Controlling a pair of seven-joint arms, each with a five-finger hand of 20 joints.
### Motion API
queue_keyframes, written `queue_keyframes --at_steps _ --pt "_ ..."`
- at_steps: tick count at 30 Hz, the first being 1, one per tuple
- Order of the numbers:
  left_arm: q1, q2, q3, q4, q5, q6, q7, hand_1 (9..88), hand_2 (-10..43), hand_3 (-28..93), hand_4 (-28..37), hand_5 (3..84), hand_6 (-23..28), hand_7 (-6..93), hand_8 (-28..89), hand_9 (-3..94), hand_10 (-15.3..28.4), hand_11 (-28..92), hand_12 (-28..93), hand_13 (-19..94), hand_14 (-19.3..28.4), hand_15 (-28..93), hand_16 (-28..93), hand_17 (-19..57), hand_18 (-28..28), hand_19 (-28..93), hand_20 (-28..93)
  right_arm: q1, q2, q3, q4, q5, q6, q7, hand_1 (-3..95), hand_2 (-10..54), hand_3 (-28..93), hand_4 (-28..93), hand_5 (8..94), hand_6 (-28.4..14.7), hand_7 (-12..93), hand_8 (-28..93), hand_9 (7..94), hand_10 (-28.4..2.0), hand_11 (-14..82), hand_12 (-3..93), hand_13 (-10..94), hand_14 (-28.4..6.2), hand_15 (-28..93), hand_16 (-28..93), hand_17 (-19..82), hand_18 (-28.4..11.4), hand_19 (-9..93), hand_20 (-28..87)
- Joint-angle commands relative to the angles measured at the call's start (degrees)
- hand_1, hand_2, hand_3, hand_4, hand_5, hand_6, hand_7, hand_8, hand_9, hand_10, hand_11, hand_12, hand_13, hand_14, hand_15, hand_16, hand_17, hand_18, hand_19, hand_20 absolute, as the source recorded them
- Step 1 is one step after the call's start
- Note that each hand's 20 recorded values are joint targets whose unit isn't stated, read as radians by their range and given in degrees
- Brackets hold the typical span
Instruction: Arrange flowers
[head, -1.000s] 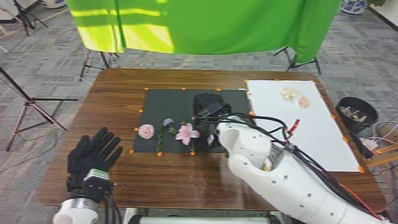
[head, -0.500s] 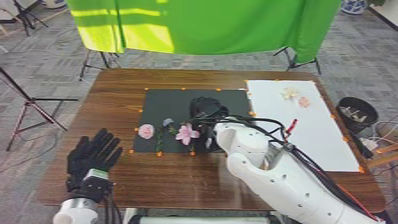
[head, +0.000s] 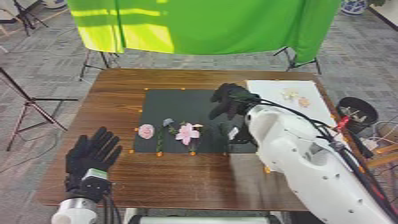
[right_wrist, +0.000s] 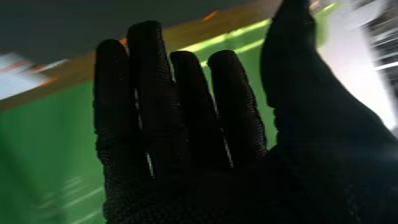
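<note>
Hovering over the dark mat (head: 187, 104), toward its far right part and near the white sheet (head: 269, 88): right hand (head: 233, 99). Right wrist view has its fingers (right_wrist: 158, 100) straight, small gaps between them, thumb held well apart; nothing pinched. White right arm (head: 298, 152) crosses the mat's right edge and part of the sheet.

Flowers, dark mat: round pink bloom (head: 147, 131) by the left edge, in the near half. Just right of it, a small greyish-lilac bloom (head: 168, 121). Green stem (head: 160, 145) runs down toward the near edge. Next to the right, pink lily-like bloom (head: 187, 134), petals wide open, also in the near half. Dark and pale shape (head: 234, 133) beside the right arm, too unclear to name.

Flowers, white sheet: cream bloom (head: 290, 93) at the far part; pale pink bloom (head: 304, 102) close beside it, slightly nearer the robot.

Left hand (head: 92, 157) over the left side of the brown tabletop (head: 178, 185), apart from the mat, fingers straight and lightly spread, nothing in them.

Surroundings: bright green cloth (head: 204, 30) beyond the tabletop; black bin (head: 355, 101) off its right side.
</note>
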Motion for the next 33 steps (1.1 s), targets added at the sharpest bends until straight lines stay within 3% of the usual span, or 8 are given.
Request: queue_keyframes --at_steps 1,7,16,17,20,25,29,33 --pt "1.0 1.18 -1.32 -1.28 -0.24 -0.97 3.05 26.7 15.0 73 -28.3 42.9 10.8 17.0 -9 32.9 16.6 28 11 22 16.6 40 -8 -7.3 14.8 37 10 1.8 12.8 8.3 11.0 -2.1 8.0 4.5 41.9 -9.5 78 -28 50.4 -3.7 14 -12 46.9 -16.4 6.9 12.5 46 -14.7 21 18 23 -19.2 53 20" --pt "1.4 1.03 -1.30 -1.35 -0.38 -0.92 2.84 26.8 15.0 73 -28.3 43.0 10.8 17.0 -9 33.1 16.6 28 11 23 16.5 40 -8 -7.2 14.8 37 10 4.8 12.9 9.4 17.1 0.9 2.1 5.2 42.6 -9.5 80 -28 37.4 -4.8 14 -11 32.9 -16.4 5.3 12.1 31 -16.2 12 17 18 -18.5 40 17" --pt "0.9 0.01 0.93 -1.05 -0.21 -0.53 2.43 27.2 14.3 73 -28.3 43.1 10.8 17.2 -9 33.0 16.6 28 11 23 16.5 40 -8 -7.2 14.8 37 10 10.2 10.9 5.7 26.8 1.2 -3.6 2.0 48.1 -9.5 78 -28 37.0 -3.0 15 -12 31.0 -12.0 5.5 10.1 31 -13.0 7 18 18 -17.0 35 18" --pt "0.9 0.06 1.10 -1.02 -0.45 -0.54 2.50 27.3 14.3 73 -28.3 43.1 10.8 17.3 -9 33.0 16.5 28 11 23 16.5 40 -8 -7.2 14.8 37 10 11.2 10.6 5.2 28.1 2.1 -4.5 2.3 48.0 -5.8 78 -28 37.0 -2.9 15 -12 30.5 -11.8 5.4 9.9 30 -12.3 7 18 18 -16.6 35 18" --pt "1.0 -0.41 1.24 -1.08 -0.39 -0.67 2.29 27.4 14.3 73 -28.3 43.0 10.8 17.3 -9 33.0 16.6 28 11 23 16.4 40 -8 -7.2 14.8 37 10 13.0 9.4 4.5 31.6 3.4 -5.8 3.9 46.5 4.2 76 -28 35.6 -4.1 14 -12 27.9 -14.1 4.2 9.7 28 -12.2 7 18 18 -15.7 32 18" --pt "0.9 -0.53 1.43 -1.02 -0.06 -0.39 1.98 27.5 14.6 73 -28.3 43.0 10.9 17.2 -9 33.1 16.4 28 11 23 16.5 40 -8 -7.3 14.9 37 10 11.3 9.9 4.3 32.7 3.8 -3.5 5.3 46.1 8.5 77 -28 32.5 -8.4 11 -11 24.7 -17.9 3.9 10.3 28 -13.2 6 18 19 -14.9 31 19" --pt "1.5 -1.47 1.38 -1.31 -1.70 -0.35 1.97 27.5 14.7 73 -28.3 43.1 10.9 17.4 -9 33.0 16.5 28 11 23 16.4 40 -8 -7.3 14.9 37 10 8.9 8.7 4.8 32.3 1.7 -3.5 4.7 49.1 2.4 79 -28 40.2 -8.4 12 -12 39.0 -16.2 8.1 10.3 40 -12.6 12 18 22 -16.2 44 23" --pt "0.6 -1.97 1.42 -0.83 -0.54 -0.60 0.60 27.6 14.8 73 -28.3 43.2 10.8 17.4 -9 33.1 16.5 28 11 23 16.5 40 -8 -7.3 14.9 37 10 5.0 7.9 6.9 31.1 1.7 -3.1 4.4 56.9 -8.0 74 -28 57.1 -2.0 16 -13 64.9 -11.5 14.5 18.2 60 -8.8 22 24 27 -15.9 59 27"
